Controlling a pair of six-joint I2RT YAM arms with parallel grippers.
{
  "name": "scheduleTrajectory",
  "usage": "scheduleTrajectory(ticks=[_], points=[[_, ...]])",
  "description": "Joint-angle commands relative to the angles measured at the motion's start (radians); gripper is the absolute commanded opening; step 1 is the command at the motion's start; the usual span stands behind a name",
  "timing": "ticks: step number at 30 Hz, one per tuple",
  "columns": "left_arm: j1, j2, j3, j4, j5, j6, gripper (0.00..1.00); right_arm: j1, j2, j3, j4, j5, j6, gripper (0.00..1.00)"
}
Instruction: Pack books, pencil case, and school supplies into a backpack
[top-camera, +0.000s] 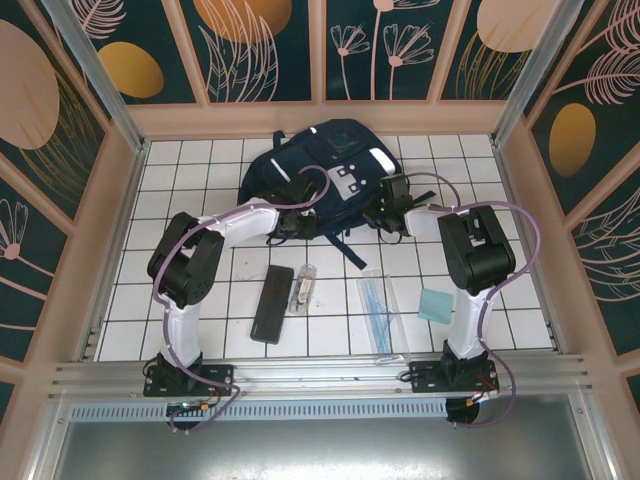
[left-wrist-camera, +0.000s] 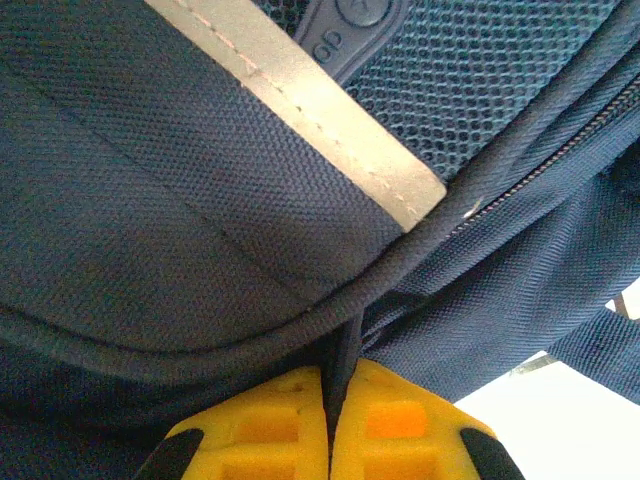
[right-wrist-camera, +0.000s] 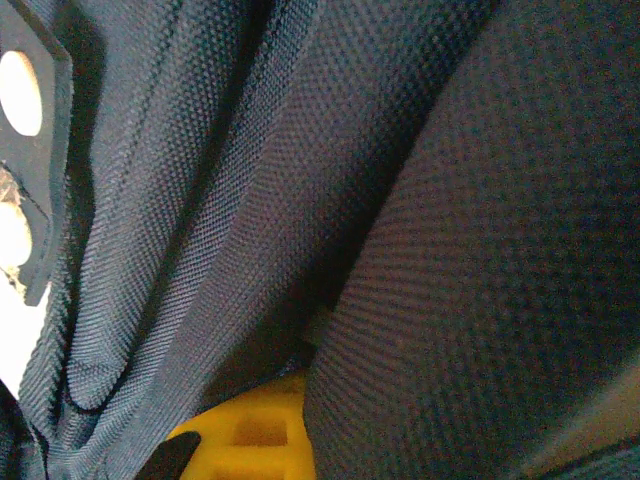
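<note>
The navy backpack (top-camera: 325, 165) lies at the back of the tiled table, grey patch up. My left gripper (top-camera: 287, 226) is at its near left edge. In the left wrist view its yellow fingers (left-wrist-camera: 270, 425) are shut on a thin dark strip of the backpack (left-wrist-camera: 200, 220) below the piped seam. My right gripper (top-camera: 392, 213) is at the backpack's near right side. There, one yellow finger (right-wrist-camera: 255, 430) presses against a fold of navy fabric (right-wrist-camera: 480, 260) that hides the other finger. The black pencil case (top-camera: 272, 303), clear tube (top-camera: 304, 287), ruler set (top-camera: 378, 305) and teal pad (top-camera: 437, 305) lie in front. The books are out of view.
Wooden walls (top-camera: 110, 240) and metal posts fence in the white tiled table (top-camera: 200, 170). Dark backpack straps (top-camera: 345, 240) trail toward the near side between the two grippers. The loose supplies lie in a row between the two arm bases.
</note>
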Motion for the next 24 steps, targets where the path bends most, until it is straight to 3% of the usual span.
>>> scheduleTrajectory(ticks=[1, 7, 14, 24], points=[[0.040, -0.048, -0.035, -0.081, -0.203, 0.026, 0.00, -0.028, -0.015, -0.025, -0.064, 0.070, -0.032, 0.00], [0.076, -0.084, -0.076, -0.093, -0.223, 0.039, 0.00, -0.061, -0.022, -0.009, -0.078, 0.085, -0.052, 0.00], [0.087, -0.169, -0.065, -0.066, -0.171, 0.017, 0.00, -0.091, -0.025, 0.011, -0.101, 0.110, -0.075, 0.00], [0.178, -0.183, -0.141, -0.043, -0.264, 0.055, 0.00, -0.120, -0.037, 0.004, -0.108, 0.127, -0.100, 0.00]])
